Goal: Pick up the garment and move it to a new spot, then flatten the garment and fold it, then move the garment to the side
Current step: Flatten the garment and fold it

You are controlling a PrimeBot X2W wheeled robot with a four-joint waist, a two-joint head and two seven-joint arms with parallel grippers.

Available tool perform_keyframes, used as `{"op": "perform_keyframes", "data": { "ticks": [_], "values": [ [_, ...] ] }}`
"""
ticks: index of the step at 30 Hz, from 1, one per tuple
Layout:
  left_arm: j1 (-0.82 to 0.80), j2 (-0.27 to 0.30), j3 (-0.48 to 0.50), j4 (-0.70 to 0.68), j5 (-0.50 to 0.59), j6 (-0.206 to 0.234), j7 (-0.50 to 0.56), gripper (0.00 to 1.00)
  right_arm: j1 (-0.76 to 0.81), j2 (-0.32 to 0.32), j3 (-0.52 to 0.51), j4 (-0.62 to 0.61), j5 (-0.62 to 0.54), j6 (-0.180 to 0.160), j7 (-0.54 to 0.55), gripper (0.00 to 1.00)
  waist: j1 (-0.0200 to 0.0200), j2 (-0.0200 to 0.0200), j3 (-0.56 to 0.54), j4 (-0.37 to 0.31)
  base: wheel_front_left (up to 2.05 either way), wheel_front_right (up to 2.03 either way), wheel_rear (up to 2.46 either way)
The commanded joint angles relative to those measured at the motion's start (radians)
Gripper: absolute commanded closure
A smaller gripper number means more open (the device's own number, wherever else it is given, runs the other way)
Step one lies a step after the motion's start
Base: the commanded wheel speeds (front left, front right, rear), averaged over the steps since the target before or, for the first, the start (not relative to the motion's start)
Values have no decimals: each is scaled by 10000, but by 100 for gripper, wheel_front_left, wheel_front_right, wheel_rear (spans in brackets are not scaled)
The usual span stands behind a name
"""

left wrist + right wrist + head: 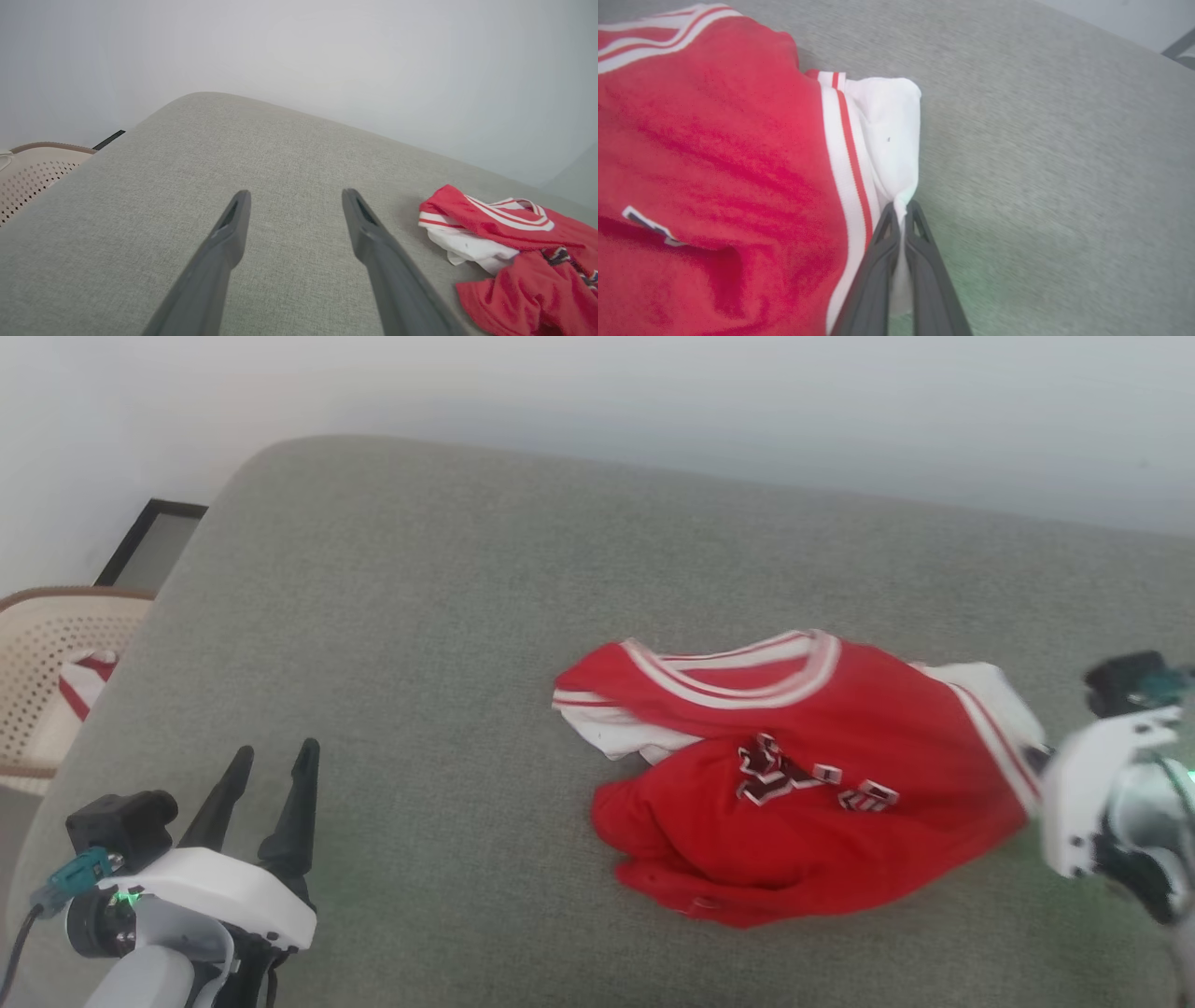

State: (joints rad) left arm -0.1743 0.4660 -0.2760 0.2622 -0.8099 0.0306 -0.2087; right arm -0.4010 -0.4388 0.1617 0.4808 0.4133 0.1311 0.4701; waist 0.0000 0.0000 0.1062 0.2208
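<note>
Upholstery [420, 616], grey under a pale wall [653, 392], bears the garment [803, 775], right gripper [901, 207] clamped on it (left gripper [277, 748] splayed).

Home: grey upholstery [467, 616], perforated basket [37, 653]

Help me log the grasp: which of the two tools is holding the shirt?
The right tool, shut on the white sleeve of the shirt; the left tool stands open, apart from it.
</note>
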Motion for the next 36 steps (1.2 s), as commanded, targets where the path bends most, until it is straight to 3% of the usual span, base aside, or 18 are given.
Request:
{"op": "perform_keyframes", "data": {
  "ticks": [1,6,15,17,28,36],
  "values": [
    [101,38,39,-52,-58,46,13,0,277,-166,-161,-128,19,-6,140,100,0,0,-82,-90,0,0,0],
    [139,88,-23,-168,-48,97,98,0,926,-341,-1043,-335,108,-4,367,100,0,0,-131,-168,0,0,0],
    [-226,97,-381,-43,130,-26,418,0,797,272,-1347,1115,45,-2,-194,99,0,0,-154,-125,0,0,0],
    [-350,127,-425,-21,130,-35,538,0,625,356,-1275,1299,-52,-2,-372,0,0,0,-170,-176,0,0,0],
    [-849,630,-611,-354,94,-154,1478,0,-10,401,-1022,915,154,-2,-1017,0,0,0,-197,-1053,0,0,0],
    [-1429,1091,-961,-1015,-232,-360,3078,0,-102,916,-1503,-476,-500,-2,-2876,0,0,0,27,-2054,0,0,0]
  ]
}}
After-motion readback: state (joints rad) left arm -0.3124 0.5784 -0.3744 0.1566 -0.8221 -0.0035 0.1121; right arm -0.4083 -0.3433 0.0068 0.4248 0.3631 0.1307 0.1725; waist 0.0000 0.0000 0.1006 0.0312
